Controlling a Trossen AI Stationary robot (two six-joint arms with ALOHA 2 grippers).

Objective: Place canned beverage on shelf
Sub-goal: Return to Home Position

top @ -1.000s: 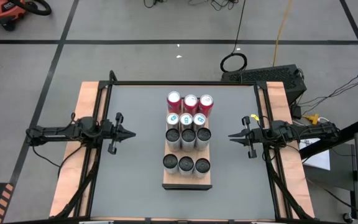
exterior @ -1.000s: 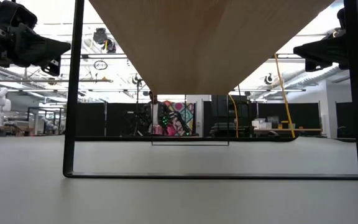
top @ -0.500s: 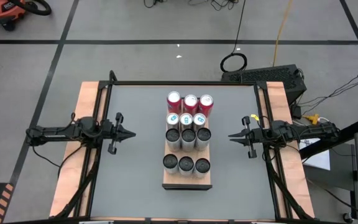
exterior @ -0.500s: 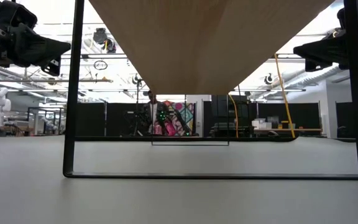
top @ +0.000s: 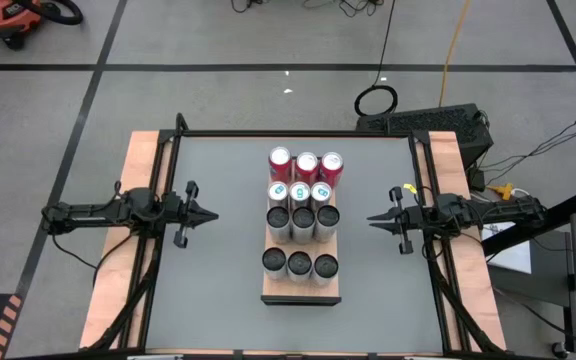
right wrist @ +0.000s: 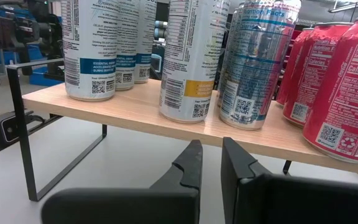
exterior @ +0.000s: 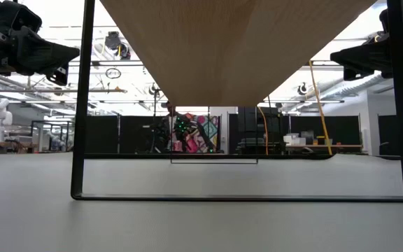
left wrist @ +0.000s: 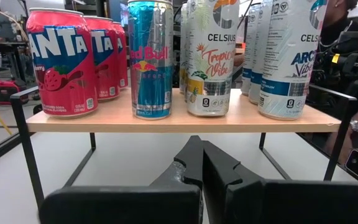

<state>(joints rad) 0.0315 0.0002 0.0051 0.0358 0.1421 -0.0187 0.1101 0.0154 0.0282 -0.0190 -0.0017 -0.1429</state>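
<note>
left gripper (top: 211, 214): fingers pinched together, holding nothing, well apart from the shelf (top: 302, 291)
right gripper (top: 372, 219): same deal, pinched closed and empty, tips facing the shelf from the opposite side
shelf: sits right between the two grippers, loaded with cans
red cans (top: 306, 166): end row, ahead of both grippers and a bit off to the side

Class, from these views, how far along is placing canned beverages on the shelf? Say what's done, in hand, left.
Done: twelve cans stand on the shelf; none shows on the grey tabletop. In hand: nothing; the left gripper and right gripper sit empty, apart from the shelf, at the table's sides. Left: seemingly no can to place.
</note>
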